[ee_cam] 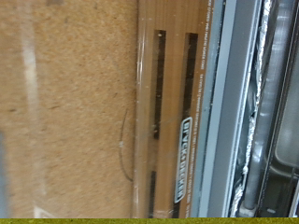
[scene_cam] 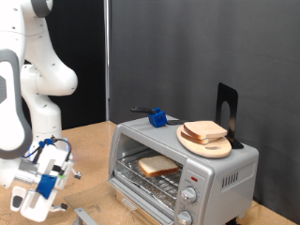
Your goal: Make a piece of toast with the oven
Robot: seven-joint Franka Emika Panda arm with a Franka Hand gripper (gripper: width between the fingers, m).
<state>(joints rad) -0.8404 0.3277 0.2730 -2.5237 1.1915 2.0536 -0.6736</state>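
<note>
The oven (scene_cam: 220, 173) stands on the wooden table at the exterior view's lower right, its glass door (scene_cam: 131, 200) folded down. A piece of toast (scene_cam: 157, 166) lies flat on the wire rack inside. My gripper (scene_cam: 39, 192) hangs low over the table at the exterior view's lower left, well clear of the oven and with nothing seen in it. In the wrist view no fingers show. That view looks down on the lowered glass door (ee_cam: 173, 121), with the table seen through it and the oven's foil-lined inside (ee_cam: 266, 112) beside it.
On the oven's top sits a round wooden plate (scene_cam: 220, 148) carrying stacked bread slices (scene_cam: 204, 131), with a blue object (scene_cam: 157, 117) and a black stand (scene_cam: 228, 111) near it. Two knobs (scene_cam: 191, 196) are on the oven's front. A dark curtain hangs behind.
</note>
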